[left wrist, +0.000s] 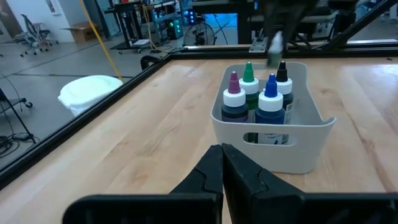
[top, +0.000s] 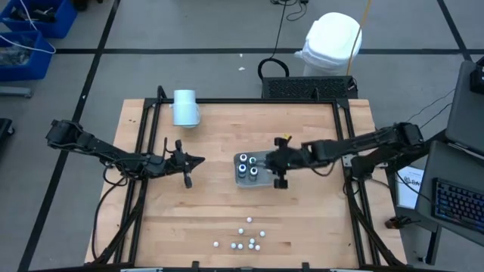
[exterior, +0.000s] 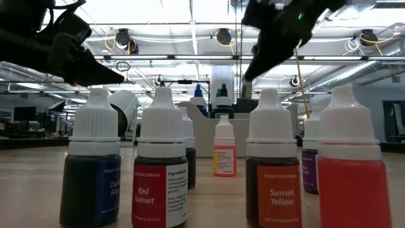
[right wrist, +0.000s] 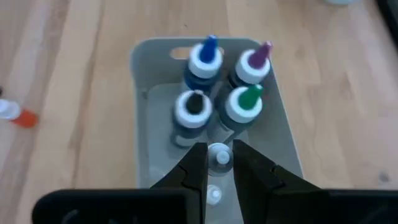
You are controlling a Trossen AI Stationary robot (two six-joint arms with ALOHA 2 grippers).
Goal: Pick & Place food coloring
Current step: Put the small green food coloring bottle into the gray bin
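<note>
The right gripper (right wrist: 219,163) pinched a tiny white-capped plastic bottle (right wrist: 218,155) by its neck above the grey tray (right wrist: 283,130), light and slippery-looking, while the left gripper (left wrist: 222,163) waited closed.

Even, bright overhead light fills every view. In the low view, ceiling lamps (exterior: 223,37) glare against a washed-out room, and the nearest bottles (exterior: 161,166) loom large and slightly soft. The table (top: 302,219) shows only faint shadows from above. The right wrist view is blurred throughout; in the left wrist view only the moving right gripper smears.
</note>
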